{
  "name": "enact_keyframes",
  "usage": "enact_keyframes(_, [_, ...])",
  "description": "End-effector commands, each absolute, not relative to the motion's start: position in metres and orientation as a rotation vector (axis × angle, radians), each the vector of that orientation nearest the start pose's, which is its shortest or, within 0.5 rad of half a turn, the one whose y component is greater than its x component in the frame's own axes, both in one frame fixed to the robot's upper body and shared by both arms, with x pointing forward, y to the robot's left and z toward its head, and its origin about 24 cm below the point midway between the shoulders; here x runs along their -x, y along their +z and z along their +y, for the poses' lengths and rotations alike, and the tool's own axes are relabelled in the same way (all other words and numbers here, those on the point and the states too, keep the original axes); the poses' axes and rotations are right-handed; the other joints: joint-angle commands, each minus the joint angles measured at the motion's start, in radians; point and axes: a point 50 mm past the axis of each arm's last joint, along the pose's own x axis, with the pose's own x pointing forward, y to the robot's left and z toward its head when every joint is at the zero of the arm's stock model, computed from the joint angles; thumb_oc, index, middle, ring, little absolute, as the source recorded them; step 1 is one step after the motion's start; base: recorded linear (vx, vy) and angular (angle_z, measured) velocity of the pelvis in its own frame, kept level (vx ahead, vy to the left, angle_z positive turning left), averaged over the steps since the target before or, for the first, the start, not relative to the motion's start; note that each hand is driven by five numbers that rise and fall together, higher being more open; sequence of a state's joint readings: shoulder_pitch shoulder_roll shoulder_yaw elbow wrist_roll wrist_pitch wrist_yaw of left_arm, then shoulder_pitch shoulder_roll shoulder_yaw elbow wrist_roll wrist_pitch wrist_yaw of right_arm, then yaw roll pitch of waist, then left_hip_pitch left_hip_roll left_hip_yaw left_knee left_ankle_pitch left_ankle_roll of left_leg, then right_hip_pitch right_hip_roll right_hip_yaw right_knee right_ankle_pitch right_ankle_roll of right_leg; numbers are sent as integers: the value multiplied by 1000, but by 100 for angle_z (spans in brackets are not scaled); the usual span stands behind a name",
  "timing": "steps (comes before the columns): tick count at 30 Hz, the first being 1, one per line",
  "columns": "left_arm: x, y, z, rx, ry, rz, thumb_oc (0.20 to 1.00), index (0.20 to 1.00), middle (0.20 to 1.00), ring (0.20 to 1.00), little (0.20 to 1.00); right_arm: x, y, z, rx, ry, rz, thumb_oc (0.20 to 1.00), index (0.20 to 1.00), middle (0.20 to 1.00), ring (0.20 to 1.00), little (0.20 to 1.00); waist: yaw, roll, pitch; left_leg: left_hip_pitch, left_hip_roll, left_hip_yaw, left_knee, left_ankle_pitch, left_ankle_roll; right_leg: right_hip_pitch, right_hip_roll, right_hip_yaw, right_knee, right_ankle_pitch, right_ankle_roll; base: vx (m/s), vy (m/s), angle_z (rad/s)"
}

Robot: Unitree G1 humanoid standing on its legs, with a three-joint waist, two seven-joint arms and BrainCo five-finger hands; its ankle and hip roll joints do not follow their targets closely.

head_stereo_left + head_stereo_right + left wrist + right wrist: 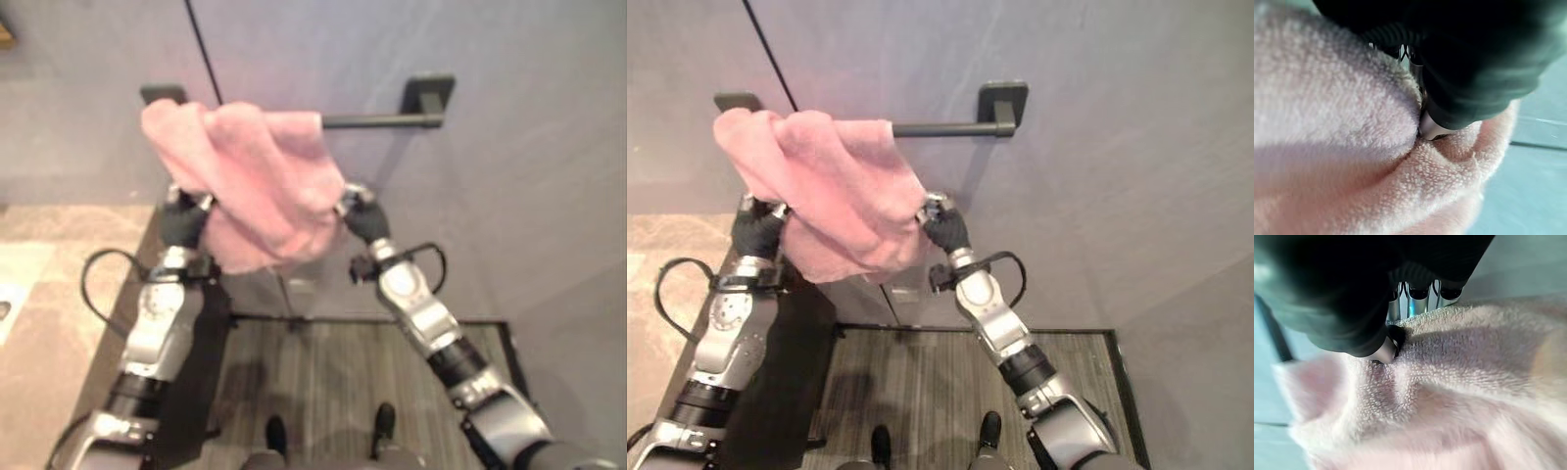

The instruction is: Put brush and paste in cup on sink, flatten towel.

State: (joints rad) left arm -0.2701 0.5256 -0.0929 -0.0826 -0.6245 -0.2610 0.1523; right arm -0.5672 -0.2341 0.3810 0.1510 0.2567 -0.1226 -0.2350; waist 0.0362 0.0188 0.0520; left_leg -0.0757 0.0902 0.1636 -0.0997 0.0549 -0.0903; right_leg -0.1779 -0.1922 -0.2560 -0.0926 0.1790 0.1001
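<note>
A pink towel hangs bunched and crumpled over the left part of a black wall-mounted towel bar. My left hand is at the towel's lower left edge, and in the left wrist view its thumb presses into the pink cloth with the fingers behind a fold. At the towel's lower right edge, my right hand pinches the cloth between its thumb and its fingers.
The bar's right bracket sits on a plain grey wall. A dark counter edge runs along the left below my left arm. A striped grey mat covers the floor, with beige tiles further left.
</note>
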Motion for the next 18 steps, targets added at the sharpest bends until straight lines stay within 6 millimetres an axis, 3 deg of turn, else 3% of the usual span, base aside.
enact_keyframes(1, [-281,237,200,90,-103,-836,200,200,200,200,200,-312,244,-68,-139,252,-786,200,200,200,200,200,7,3,-20,-6,-47,-57,12,-82,81,104,-46,-29,5,-91,53,13,-32,1])
enact_keyframes(3, [-277,257,196,103,-86,-935,200,200,200,200,200,-305,271,-68,-157,250,-895,200,200,200,200,200,4,2,-25,1,-44,-50,12,-85,80,105,-43,-22,5,-94,52,21,-35,-4])
enact_keyframes(7, [-270,271,192,156,-78,-1012,200,200,200,200,200,-296,288,-66,-175,269,-968,200,200,200,200,200,1,-1,-23,6,-43,-44,12,-87,81,104,-42,-14,5,-95,51,17,-23,-6])
enact_keyframes(9, [-269,263,188,206,-101,-980,200,200,200,200,200,-295,282,-63,-176,290,-948,200,200,200,200,200,-3,1,-21,8,-42,-38,12,-88,83,101,-41,-11,5,-94,51,14,-10,-5])
enact_keyframes(11, [-271,242,187,208,-107,-891,200,200,200,200,200,-297,261,-60,-169,314,-869,200,200,200,200,200,-6,4,-20,12,-42,-33,12,-90,86,100,-39,-3,5,-95,50,7,-6,-2])
enact_keyframes(13, [-275,210,186,215,-103,-742,200,200,200,200,200,-300,233,-60,-163,325,-758,200,200,200,200,200,-10,7,-15,19,-41,-30,12,-92,87,105,-37,-2,5,-98,48,16,-19,-7])
enact_keyframes(18, [-272,95,202,232,7,-252,200,200,200,200,200,-305,169,-73,-53,290,-525,200,200,200,200,200,-16,15,-9,27,-40,-25,12,-93,89,111,-33,0,5,-105,45,11,-13,-12])
